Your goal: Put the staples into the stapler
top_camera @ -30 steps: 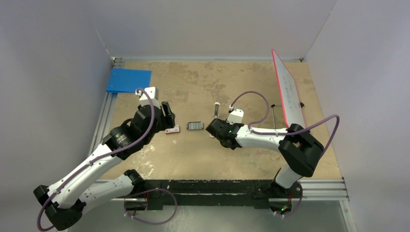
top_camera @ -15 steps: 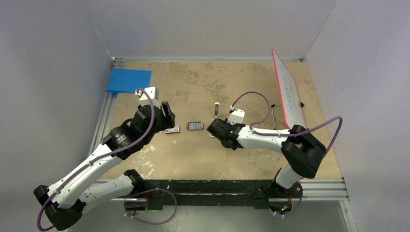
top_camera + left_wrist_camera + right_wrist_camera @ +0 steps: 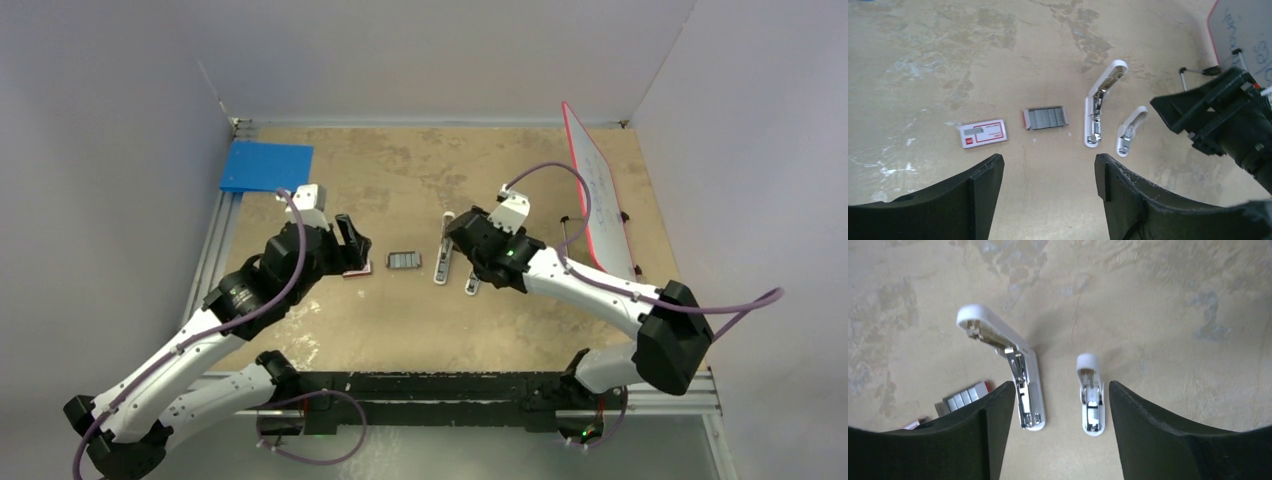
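Note:
The stapler (image 3: pixel 443 260) is a long white bar lying open on the table, its metal channel showing (image 3: pixel 1020 371) (image 3: pixel 1099 111). A short white piece (image 3: pixel 1091 396) (image 3: pixel 472 285) lies just right of it. The staples (image 3: pixel 1046 118) (image 3: pixel 404 261) are a flat grey block lying left of the stapler, partly behind my right finger (image 3: pixel 962 398). My right gripper (image 3: pixel 1058 392) (image 3: pixel 463 232) hovers open above the stapler and the short piece, holding nothing. My left gripper (image 3: pixel 1048 167) (image 3: pixel 352 242) is open and empty, left of the staples and above the red-and-white box (image 3: pixel 983 134).
A red-framed whiteboard (image 3: pixel 598 190) stands on its stand at the right. A blue flat sheet (image 3: pixel 265 165) lies at the back left corner. Grey walls close in the back and both sides of the table.
My right gripper has opened, risen and swung back; the short white piece now lies beside the stapler. My left gripper has edged right and widened slightly.

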Controlling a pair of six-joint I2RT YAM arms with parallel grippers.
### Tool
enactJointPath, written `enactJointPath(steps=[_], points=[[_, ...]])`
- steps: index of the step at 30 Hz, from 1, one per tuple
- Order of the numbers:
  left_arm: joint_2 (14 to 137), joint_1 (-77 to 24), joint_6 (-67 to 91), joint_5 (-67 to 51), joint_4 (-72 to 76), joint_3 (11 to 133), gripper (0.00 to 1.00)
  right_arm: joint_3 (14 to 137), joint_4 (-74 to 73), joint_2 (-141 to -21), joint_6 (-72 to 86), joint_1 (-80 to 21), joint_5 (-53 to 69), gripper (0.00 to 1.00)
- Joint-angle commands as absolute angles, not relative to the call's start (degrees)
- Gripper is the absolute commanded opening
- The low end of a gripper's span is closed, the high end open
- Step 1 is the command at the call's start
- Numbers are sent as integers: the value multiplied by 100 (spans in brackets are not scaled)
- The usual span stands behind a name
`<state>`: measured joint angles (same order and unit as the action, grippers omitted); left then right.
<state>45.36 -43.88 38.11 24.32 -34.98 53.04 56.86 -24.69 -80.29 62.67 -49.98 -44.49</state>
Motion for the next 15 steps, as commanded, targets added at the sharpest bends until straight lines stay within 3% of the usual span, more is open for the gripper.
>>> enactJointPath(steps=[1, 4, 15], points=[[4442, -4358, 3699, 1648, -2910, 5218, 68, 6001, -2538, -8026, 5799, -4714, -4565, 75], [4413, -4359, 3813, 1095, -2741, 5015, 71, 6209, -2630, -8412, 5729, -4603, -4537, 76], [5103, -4364, 4497, -1116, -1675, 3932, 76, 6231, -2116, -9380, 5355, -4382, -4406, 54]])
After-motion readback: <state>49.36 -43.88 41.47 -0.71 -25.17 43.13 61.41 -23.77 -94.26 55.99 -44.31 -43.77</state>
